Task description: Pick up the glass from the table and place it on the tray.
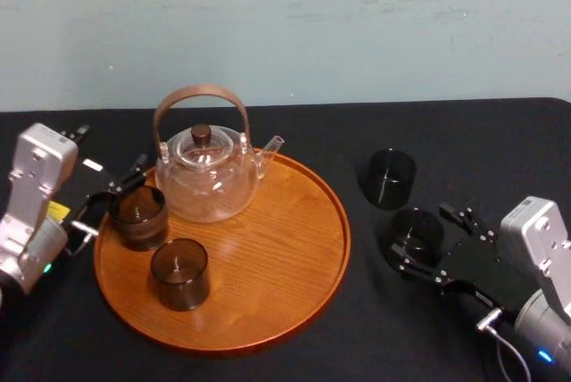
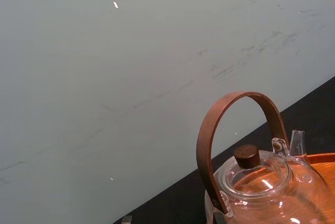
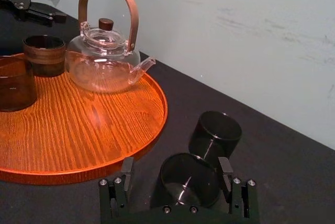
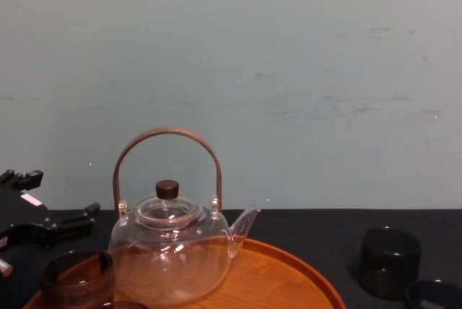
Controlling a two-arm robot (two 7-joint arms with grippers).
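The squat dark glass tumbler (image 1: 417,226) stands upright on the black table (image 1: 357,337), right of the round orange-brown wooden tray (image 1: 294,257). The right gripper (image 3: 176,165) has its jaws spread either side of it. The left gripper (image 1: 111,196), jaws apart, hovers at the tray's left edge.

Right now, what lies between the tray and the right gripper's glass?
Only bare black table, per the head view; the open right gripper straddles that glass, the left gripper hovers beside the tray.

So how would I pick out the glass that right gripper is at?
Find the round wooden tray, left gripper at its left edge; two dark glasses stand on the black table to its right. It is the nearer glass, between the open fingers of the right gripper; the farther glass stands free.
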